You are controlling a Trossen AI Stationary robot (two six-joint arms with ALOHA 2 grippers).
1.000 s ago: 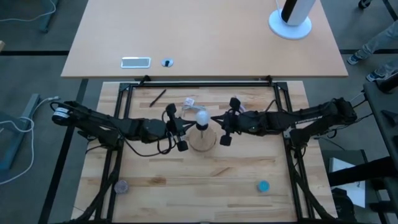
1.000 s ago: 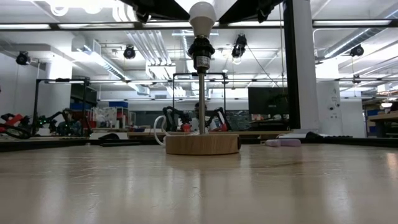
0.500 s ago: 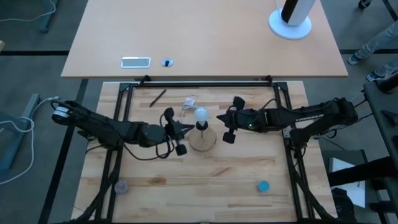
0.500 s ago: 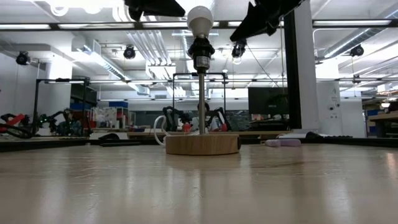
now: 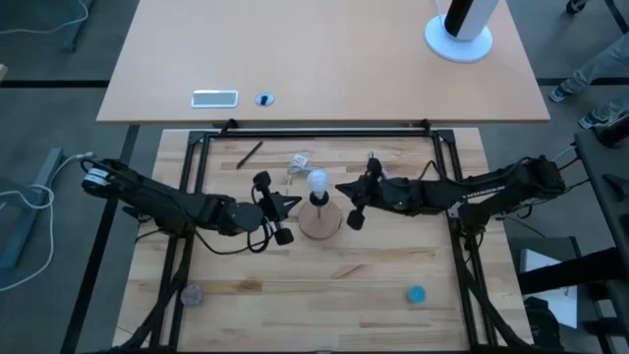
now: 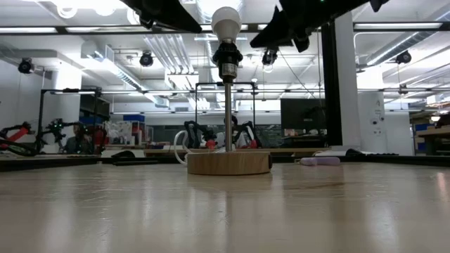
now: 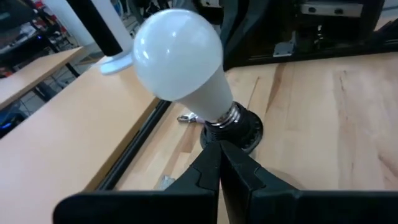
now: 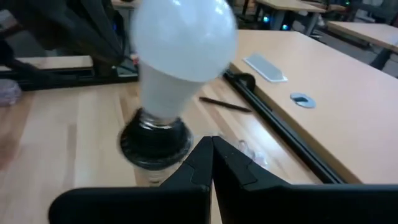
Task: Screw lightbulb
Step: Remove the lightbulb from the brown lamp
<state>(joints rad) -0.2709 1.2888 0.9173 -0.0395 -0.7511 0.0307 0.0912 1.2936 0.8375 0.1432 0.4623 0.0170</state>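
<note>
High view is showing you the left end effector (image 5: 282,205) sitting just left of the lamp, fingers pressed together on nothing. At centre, the lightbulb (image 5: 317,181) is standing upright in the black socket (image 7: 235,127) above the wooden disc (image 5: 319,222) on the bench (image 5: 393,265); it is not yet fully seated. The right end effector (image 5: 346,189) is waiting just right, likewise closed and empty, both keeping clear of the glass.

Matt frosted white bulb (image 7: 178,60) with ribbed metal base; glossy black socket (image 8: 153,139); smooth pale wooden disc (image 6: 228,163); butcher-block table (image 5: 324,280).
</note>
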